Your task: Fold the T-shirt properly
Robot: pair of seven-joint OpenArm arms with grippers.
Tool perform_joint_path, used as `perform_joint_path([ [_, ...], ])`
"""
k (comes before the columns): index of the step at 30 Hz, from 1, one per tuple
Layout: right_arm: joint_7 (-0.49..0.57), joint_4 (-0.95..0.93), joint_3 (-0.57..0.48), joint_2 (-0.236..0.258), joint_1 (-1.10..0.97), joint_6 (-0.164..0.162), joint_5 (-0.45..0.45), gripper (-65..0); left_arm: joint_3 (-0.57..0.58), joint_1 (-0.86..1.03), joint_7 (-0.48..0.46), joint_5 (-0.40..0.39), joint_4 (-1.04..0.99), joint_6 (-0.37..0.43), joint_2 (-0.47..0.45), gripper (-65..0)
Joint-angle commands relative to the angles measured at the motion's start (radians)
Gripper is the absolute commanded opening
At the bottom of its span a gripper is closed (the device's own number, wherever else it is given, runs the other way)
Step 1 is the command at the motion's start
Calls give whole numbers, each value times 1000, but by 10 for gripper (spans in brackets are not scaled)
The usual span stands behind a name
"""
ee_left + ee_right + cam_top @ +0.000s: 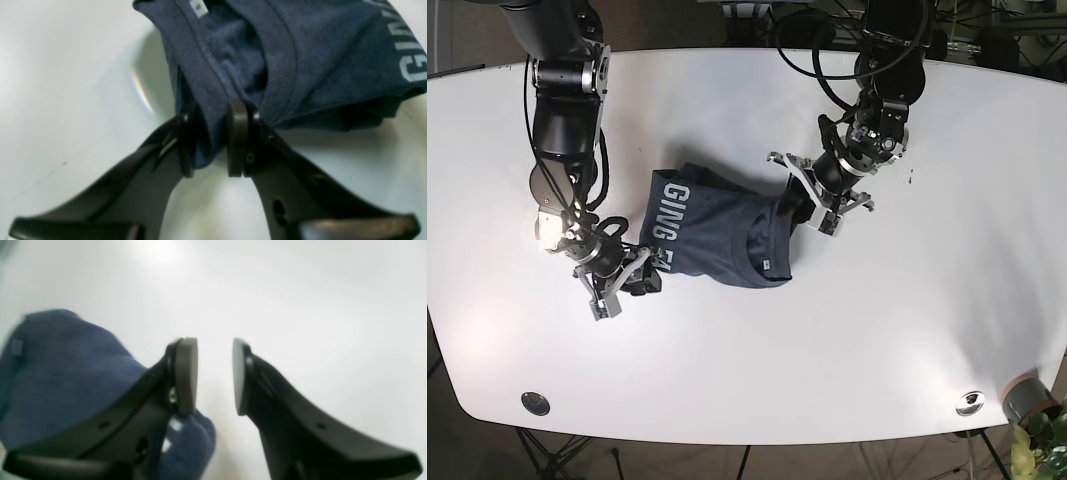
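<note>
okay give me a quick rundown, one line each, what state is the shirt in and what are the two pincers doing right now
T-shirt: partly folded and bunched on the white table, neck opening showing, one edge clamped.
Left pincer: shut on the T-shirt near the collar.
Right pincer: open, nothing between the pads, beside the shirt's other end.

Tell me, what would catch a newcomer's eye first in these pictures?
A crumpled navy T-shirt with pale lettering lies mid-way across the white table. The left tool is clamped on fabric beside the collar, while the right tool stands open and empty at the shirt's opposite edge.
</note>
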Motion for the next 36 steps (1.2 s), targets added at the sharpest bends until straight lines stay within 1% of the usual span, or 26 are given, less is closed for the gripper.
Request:
perform_joint_path([
  [1, 27, 7, -14, 20, 28, 10, 19, -490, -4, -31, -24, -9, -30, -1, -1, -518],
  [6, 29, 24, -19, 32, -18, 11, 25, -491, -4, -149, -26, -9, -173, -1, -1, -518],
  [14, 24, 226, -19, 34, -171, 11, 25, -491, -4, -398, -27, -8, -449, -1, -3, -518],
  [17, 21, 310, -24, 29, -239, 5, 24, -491, -4, -478, -29, -8, -527, -2, -3, -518],
  [21, -42, 418, -25, 23, -309, 3, 27, -491, -4, -562, -29, -8, -601, -2, -3, -518],
  [22, -59, 441, -25, 20, -322, 3, 27, -491, -4, -574, -29, -8, -610, -2, -3, -518],
  [24, -94, 499, -25, -15, -354, 5, 24, -491, -4, -597, -29, -8, -616, -2, -4, -518],
  [28, -113, 576, -33, -63, -400, 8, 19, -491, -4, -610, -29, -8, -608, -2, -20, -518],
  [30, -128, 602, -71, -80, -417, 7, 19, -491, -2, -604, -27, -8, -573, -2, -28, -518],
  [33, -145, 633, -142, -86, -434, 3, 19, -491, -5, -599, -21, -6, -500, -2, -31, -518],
  [36, -149, 643, -194, -89, -434, 3, 27, -491, -5, -556, -20, -6, -437, -1, -31, -518],
])
